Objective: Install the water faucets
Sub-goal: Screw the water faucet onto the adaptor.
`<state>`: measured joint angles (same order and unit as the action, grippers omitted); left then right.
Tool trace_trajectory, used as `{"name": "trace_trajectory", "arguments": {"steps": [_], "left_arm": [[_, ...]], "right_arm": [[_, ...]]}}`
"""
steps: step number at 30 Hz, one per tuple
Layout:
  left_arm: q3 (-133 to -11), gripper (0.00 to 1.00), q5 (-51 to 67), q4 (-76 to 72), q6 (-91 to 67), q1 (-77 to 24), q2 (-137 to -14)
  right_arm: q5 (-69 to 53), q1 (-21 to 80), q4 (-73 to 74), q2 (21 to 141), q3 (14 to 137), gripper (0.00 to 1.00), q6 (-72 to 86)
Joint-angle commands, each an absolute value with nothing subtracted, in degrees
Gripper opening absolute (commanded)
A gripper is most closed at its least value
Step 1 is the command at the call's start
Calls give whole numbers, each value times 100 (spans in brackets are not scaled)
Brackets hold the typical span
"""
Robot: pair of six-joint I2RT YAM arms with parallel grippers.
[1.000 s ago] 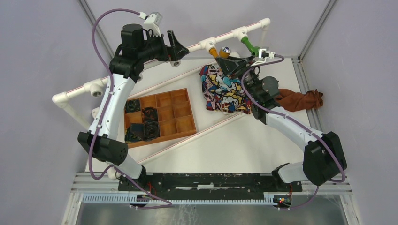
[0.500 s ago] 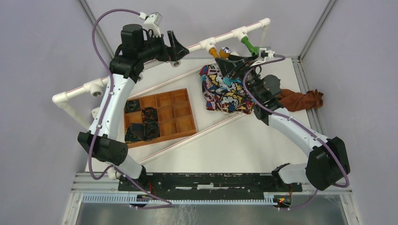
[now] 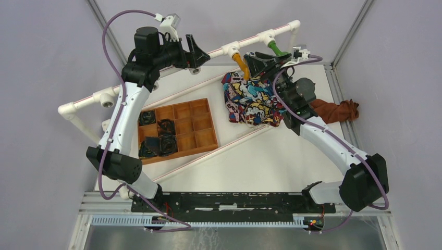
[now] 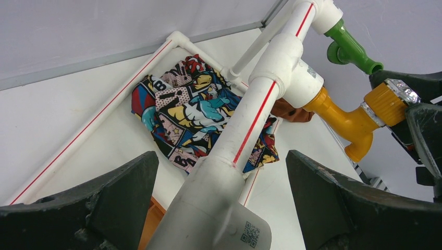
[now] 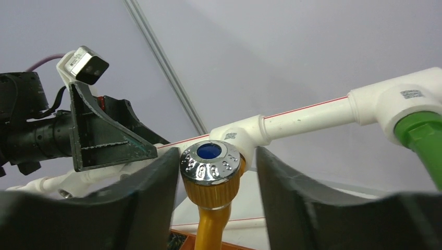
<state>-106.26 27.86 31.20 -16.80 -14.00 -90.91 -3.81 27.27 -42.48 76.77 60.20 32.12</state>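
You are looking at a white bench (image 3: 292, 156) enclosed by plain lavender-grey walls (image 3: 41, 62) on its left, far and right edges. Aluminium posts (image 3: 350, 32) rise at both far corners, under even, shadowless light.

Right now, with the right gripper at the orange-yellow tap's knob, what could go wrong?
1. The right gripper straddles the chrome-capped knob of the orange-yellow plastic faucet; turning may spin the knob only.
2. The left gripper straddles the white red-striped pipe without visible grip; the pipe could twist.
3. The green plastic faucet is close; the fingers might bump it.
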Motion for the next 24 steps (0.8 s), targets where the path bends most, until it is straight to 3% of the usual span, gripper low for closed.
{"name": "trace_trajectory", "arguments": {"steps": [1, 5, 6, 11, 17, 24], "left_arm": [[-10670, 100, 2918, 3208, -1714, -1428, -9019], [-10670, 100, 2937, 3201, -1739, -1424, -9019], [-10670, 100, 2950, 3195, -1746, -1426, -9023], [-10692, 100, 2942, 3198, -1753, -1424, -9004], [-10680, 100, 2946, 3199, -1749, -1428, -8982], [-10678, 100, 2969, 3201, -1742, -1424, -9000]], "right_arm": [[-177, 2630, -4331, 7653, 6200, 53, 3346], [-55, 2585, -4477, 7601, 5967, 28, 3647], [-61, 2572, -4446, 7608, 5970, 27, 3682], [-35, 2478, -4306, 7577, 5855, 27, 4125], [187, 2321, -3977, 7541, 5707, 38, 4641], [127, 2138, -3764, 7550, 5699, 33, 4838]]}}
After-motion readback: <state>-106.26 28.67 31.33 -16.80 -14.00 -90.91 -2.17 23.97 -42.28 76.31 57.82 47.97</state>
